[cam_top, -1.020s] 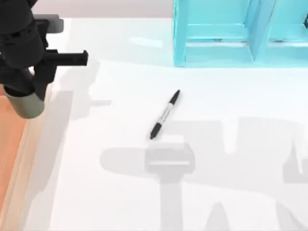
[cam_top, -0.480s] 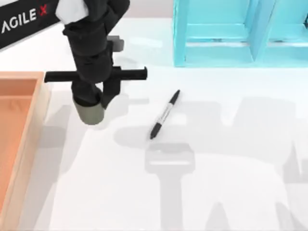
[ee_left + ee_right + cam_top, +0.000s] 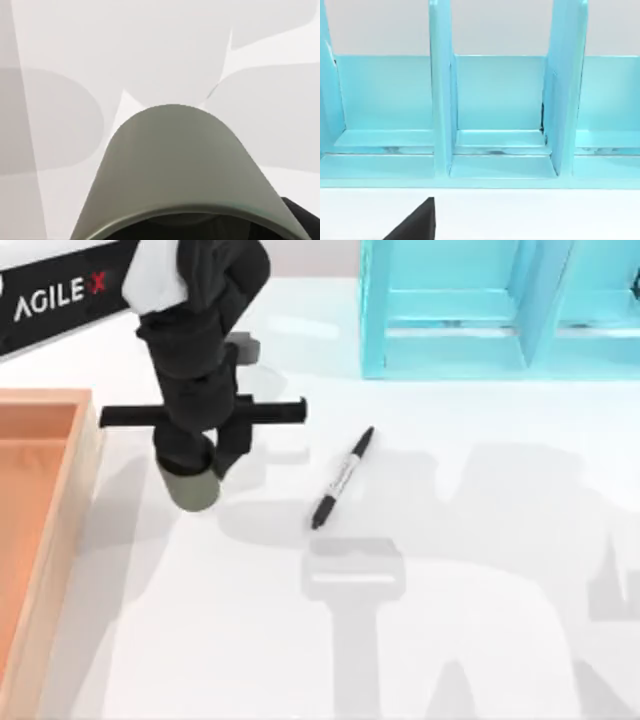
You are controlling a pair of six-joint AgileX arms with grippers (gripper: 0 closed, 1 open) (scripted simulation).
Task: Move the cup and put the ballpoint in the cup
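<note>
My left gripper (image 3: 197,458) is shut on the cup (image 3: 189,489), a small olive-grey cylinder hanging under the black wrist, left of the table's middle. The left wrist view shows the cup's wall (image 3: 172,165) up close above the white table. The ballpoint (image 3: 342,478) lies flat on the table to the right of the cup and apart from it. It is black with a pale middle and slants from upper right to lower left. A black edge of my right gripper (image 3: 415,224) shows in the right wrist view, facing the teal rack.
A teal rack (image 3: 480,315) with upright dividers stands at the back right. A wooden tray (image 3: 85,455) runs along the left edge, close beside the cup. White tabletop stretches in front of and to the right of the ballpoint.
My left arm carried the cup rightward from over the wooden tray's edge to the table beside it, then sank slightly. The ballpoint has not moved.
</note>
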